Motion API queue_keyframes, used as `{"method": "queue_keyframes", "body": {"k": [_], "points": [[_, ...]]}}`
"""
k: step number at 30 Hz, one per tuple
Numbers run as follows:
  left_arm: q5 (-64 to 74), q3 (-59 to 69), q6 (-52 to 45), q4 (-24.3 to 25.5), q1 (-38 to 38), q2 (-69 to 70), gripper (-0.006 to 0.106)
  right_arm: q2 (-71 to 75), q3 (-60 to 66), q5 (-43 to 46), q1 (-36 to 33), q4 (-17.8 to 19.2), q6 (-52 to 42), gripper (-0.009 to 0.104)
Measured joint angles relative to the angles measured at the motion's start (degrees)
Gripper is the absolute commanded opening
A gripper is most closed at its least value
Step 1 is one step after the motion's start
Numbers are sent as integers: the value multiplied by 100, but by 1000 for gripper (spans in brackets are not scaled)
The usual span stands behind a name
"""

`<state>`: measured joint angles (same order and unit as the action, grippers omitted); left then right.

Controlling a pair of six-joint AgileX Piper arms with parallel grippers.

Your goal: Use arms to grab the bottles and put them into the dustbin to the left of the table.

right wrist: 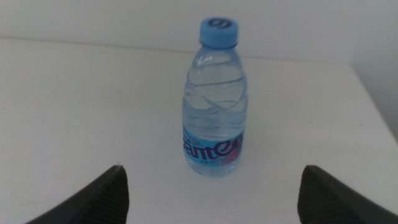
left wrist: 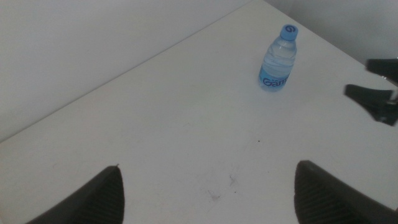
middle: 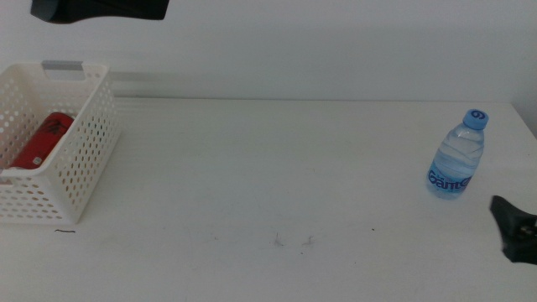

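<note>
The clear water bottle with blue cap and label stands upright at the table's right side. It also shows in the left wrist view and in the right wrist view. My right gripper is open and empty, just short of the bottle, and shows at the middle view's right edge. My left gripper is open and empty, high above the table. The left arm hangs above the white dustbin, which holds the red cola can. The yellow juice bottle is out of view.
The white table has small dark scuff marks near the front middle. The dustbin stands at the far left with its grey handle bar at the back. The right gripper also shows in the left wrist view.
</note>
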<state>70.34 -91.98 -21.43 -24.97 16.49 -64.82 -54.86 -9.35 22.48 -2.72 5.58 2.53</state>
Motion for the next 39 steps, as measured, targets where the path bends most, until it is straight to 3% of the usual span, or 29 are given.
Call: {"method": "queue_keyframes", "body": {"k": [12,16,27,29,31,32,33,39], "points": [[0,0,0,0,0,0,94,-3312,-87,3404,0,-35,-125,87],[0,0,0,0,0,0,94,-4090,-469,3839,0,-105,-304,87],[0,0,0,0,0,0,94,-5818,-2270,3931,0,-459,-388,84],[0,0,0,0,0,0,94,-5982,-2518,3931,0,-492,-388,69],[0,0,0,0,0,0,94,-6067,-2669,3797,0,-449,-400,32],[0,0,0,0,0,0,94,-6064,-2715,3744,-25,-460,-414,5],[0,0,0,0,0,0,94,-6064,-2749,3680,-76,-484,-414,0],[0,0,0,0,0,0,94,-5973,-3510,2600,-1035,-719,-501,-3]]}}
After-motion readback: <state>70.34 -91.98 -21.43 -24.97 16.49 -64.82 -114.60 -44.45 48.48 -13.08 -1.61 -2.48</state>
